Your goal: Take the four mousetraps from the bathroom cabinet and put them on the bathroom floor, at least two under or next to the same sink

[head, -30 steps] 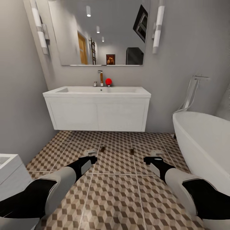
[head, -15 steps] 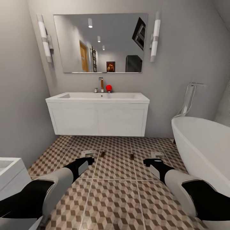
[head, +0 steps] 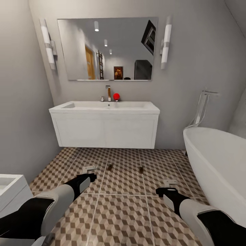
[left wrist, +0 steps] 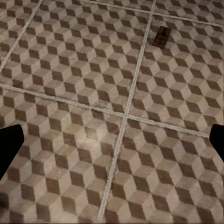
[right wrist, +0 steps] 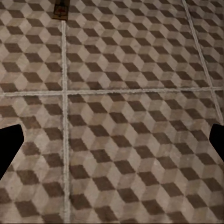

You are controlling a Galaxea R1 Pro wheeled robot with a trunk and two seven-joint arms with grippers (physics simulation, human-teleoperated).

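Two mousetraps lie on the bathroom floor point(head: 123, 212) in front of the bathroom sink point(head: 106, 107): one point(head: 109, 167) point(left wrist: 162, 36) to the left, the other point(head: 141, 169) point(right wrist: 60, 8) to the right. My left gripper point(head: 89, 169) point(left wrist: 112, 144) hovers just left of the first trap, open and holding nothing. My right gripper point(head: 169, 183) point(right wrist: 112, 144) hangs nearer to me, right of the second trap, also open and holding nothing. In both wrist views the dark fingertips point(left wrist: 9, 144) point(right wrist: 9, 144) stand wide apart over bare tiles. The cabinet is out of view.
A white oval bathtub point(head: 218, 160) fills the right side, with a chrome floor tap point(head: 203, 106) behind it. A white fixture point(head: 10, 188) juts in at the lower left. A red object point(head: 116, 96) sits by the sink tap. Grey walls close the left and back.
The whole view has shifted as the camera tilted up. My right gripper has pulled back toward me, away from the right trap. Both traps lie where they were.
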